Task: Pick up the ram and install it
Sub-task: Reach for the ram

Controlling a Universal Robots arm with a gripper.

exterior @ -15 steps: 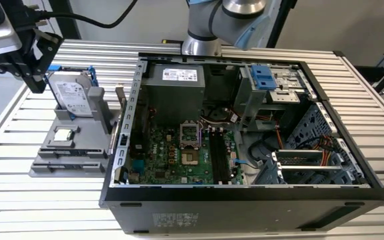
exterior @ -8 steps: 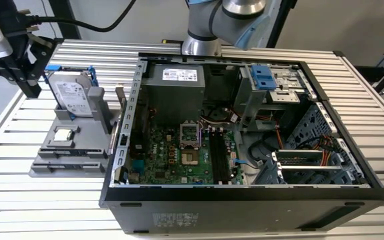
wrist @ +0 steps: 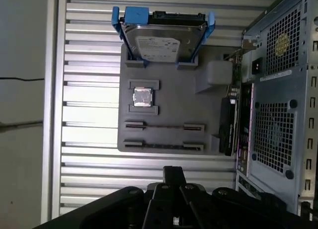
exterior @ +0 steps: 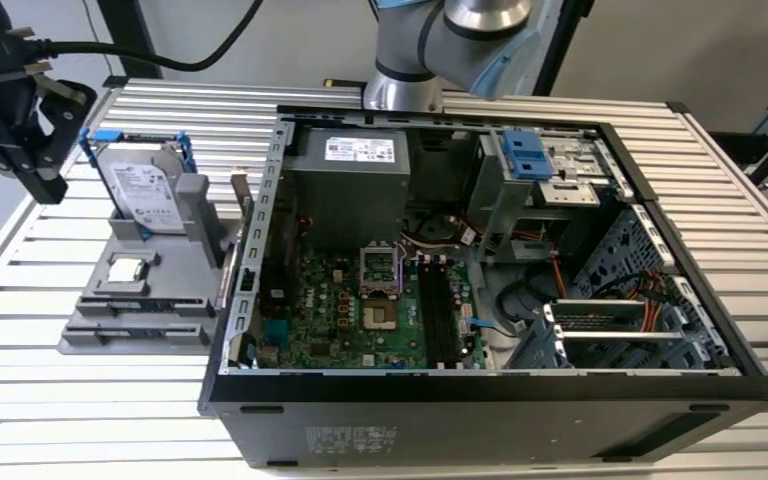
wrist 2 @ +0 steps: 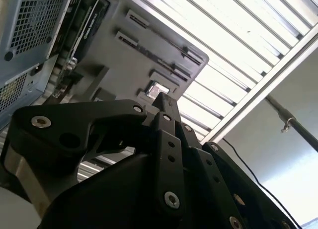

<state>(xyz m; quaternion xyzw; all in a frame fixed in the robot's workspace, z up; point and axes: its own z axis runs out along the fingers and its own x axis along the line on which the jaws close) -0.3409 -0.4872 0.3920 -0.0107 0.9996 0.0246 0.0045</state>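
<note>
The ram (wrist: 164, 146) shows as a thin dark strip on edge between two clips of a grey fixture (wrist: 169, 90). A second, similar strip (wrist: 164, 125) sits in the clips beside it. In the exterior view the same fixture (exterior: 137, 300) lies on the slatted table, to that view's left of the open computer case (exterior: 491, 250). My gripper (exterior: 45, 186) hangs above the table by the fixture's near side. Its black fingertips (wrist: 173, 172) are pressed together with nothing between them, over the slats just off the fixture's edge nearest the ram. The black motherboard slots (exterior: 438, 310) lie inside the case.
A silver hard drive in blue rails (exterior: 144, 185) stands upright at the fixture's back. A small square silver chip (wrist: 143, 97) rests in a pocket between drive and ram clips. The case's side wall (wrist: 278, 114) borders the fixture. A black cable (exterior: 131, 55) trails from my wrist.
</note>
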